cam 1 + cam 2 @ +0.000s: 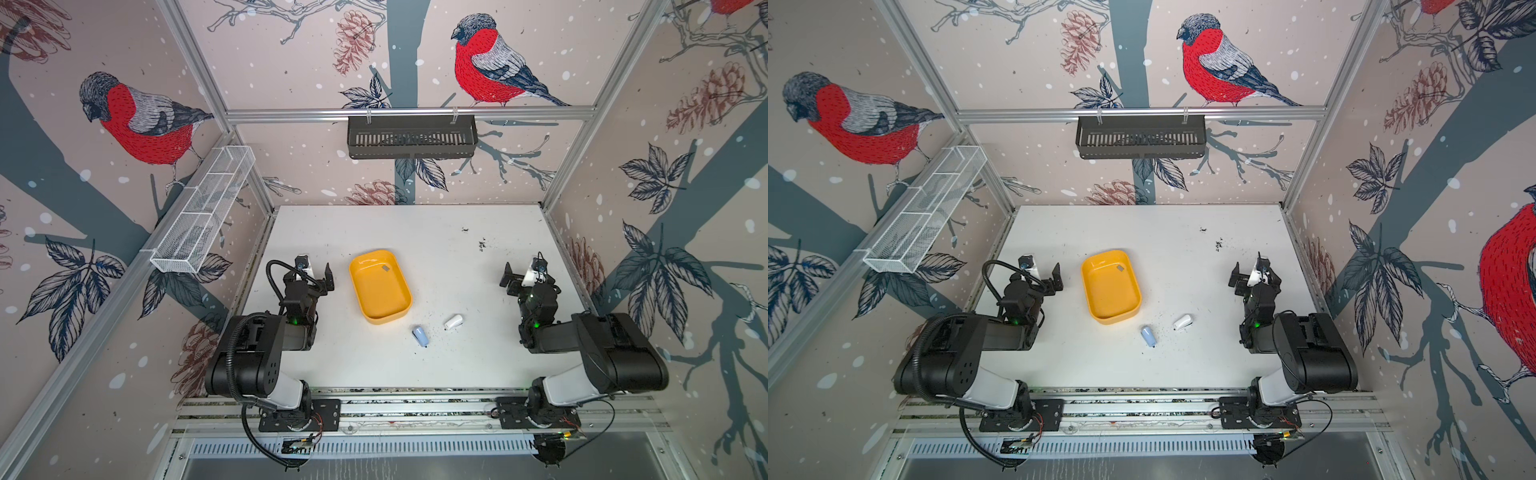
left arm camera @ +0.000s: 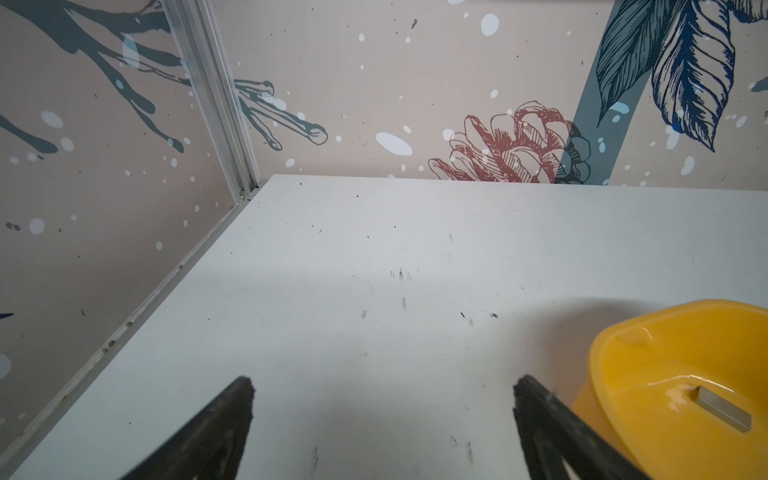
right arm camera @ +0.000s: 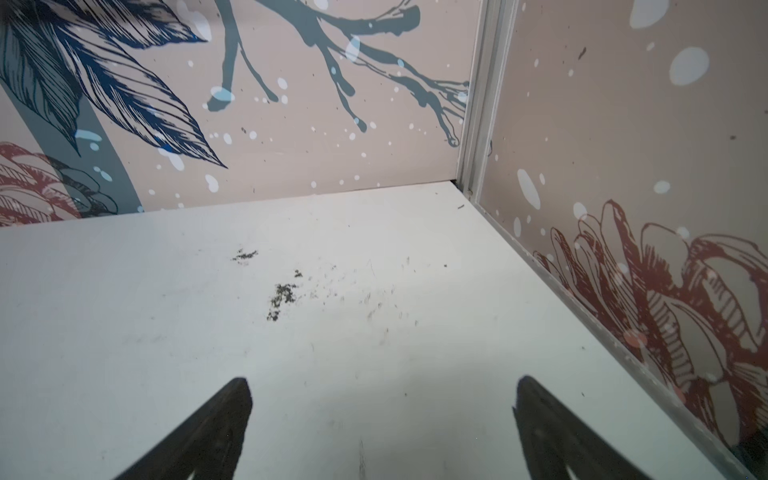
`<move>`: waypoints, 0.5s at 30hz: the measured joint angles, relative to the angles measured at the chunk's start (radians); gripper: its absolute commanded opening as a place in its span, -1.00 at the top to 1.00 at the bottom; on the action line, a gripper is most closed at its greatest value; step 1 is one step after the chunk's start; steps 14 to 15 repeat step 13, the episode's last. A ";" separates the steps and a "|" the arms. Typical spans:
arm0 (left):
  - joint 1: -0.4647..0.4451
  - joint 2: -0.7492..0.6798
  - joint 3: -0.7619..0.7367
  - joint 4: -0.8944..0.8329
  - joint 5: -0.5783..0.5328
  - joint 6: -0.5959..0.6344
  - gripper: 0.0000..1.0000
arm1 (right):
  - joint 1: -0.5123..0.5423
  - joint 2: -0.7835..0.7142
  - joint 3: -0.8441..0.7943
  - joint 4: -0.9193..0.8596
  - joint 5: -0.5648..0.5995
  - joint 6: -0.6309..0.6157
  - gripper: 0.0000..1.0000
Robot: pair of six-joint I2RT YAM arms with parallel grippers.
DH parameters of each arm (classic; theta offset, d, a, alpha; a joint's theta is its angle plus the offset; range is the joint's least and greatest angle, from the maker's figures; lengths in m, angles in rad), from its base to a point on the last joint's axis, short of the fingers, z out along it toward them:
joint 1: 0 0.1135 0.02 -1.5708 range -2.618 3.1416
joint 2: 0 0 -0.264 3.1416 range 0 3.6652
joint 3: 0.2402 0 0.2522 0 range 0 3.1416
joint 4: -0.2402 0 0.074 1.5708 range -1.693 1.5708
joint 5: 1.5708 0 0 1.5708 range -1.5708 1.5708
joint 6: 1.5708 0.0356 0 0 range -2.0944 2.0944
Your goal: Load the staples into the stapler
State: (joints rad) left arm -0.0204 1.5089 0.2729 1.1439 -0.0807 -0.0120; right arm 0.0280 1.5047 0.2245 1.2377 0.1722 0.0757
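Observation:
One short grey strip of staples [image 1: 385, 268] [image 1: 1121, 268] lies inside the yellow tray [image 1: 378, 297] [image 1: 1108, 297], near its far right corner; the left wrist view shows the strip [image 2: 725, 409] in the tray [image 2: 623, 332] too. A pale blue stapler [image 1: 420, 336] [image 1: 1148, 336] and a white stapler [image 1: 453, 321] [image 1: 1182, 321] lie on the table in front of the tray. My left gripper [image 1: 316, 272] [image 1: 1042, 272] [image 2: 384, 386] hangs open and empty left of the tray. At the table's right side, my right gripper [image 1: 524, 270] [image 1: 1252, 270] [image 3: 384, 386] is also open and empty.
Dark specks [image 1: 482, 244] [image 3: 284, 293] dot the table toward the back right. A black basket [image 1: 411, 137] hangs on the back wall, and a white wire basket [image 1: 203, 208] on the left wall. Patterned walls close in three sides of the table.

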 measured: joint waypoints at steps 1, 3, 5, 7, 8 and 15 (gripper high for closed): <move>0.000 0.000 0.000 -0.007 0.000 0.000 -0.94 | -0.003 0.000 0.002 -0.013 -0.004 0.000 -0.98; 0.001 0.000 0.000 -0.015 0.001 0.000 -0.94 | -0.003 0.000 0.004 -0.032 -0.007 0.000 -0.98; 0.001 0.000 0.000 -0.024 0.001 0.000 -0.94 | -0.003 0.000 0.005 -0.037 -0.013 0.000 -0.98; 0.001 0.000 0.000 -0.029 0.001 0.000 -0.94 | -0.003 0.000 0.006 -0.037 -0.014 0.000 -0.98; 0.001 0.000 0.000 -0.030 0.001 0.000 -0.94 | -0.003 0.000 0.006 -0.037 -0.014 0.000 -0.98; 0.001 0.000 0.000 -0.030 0.001 -0.002 -0.94 | -0.005 0.002 0.015 -0.049 -0.014 0.000 -0.98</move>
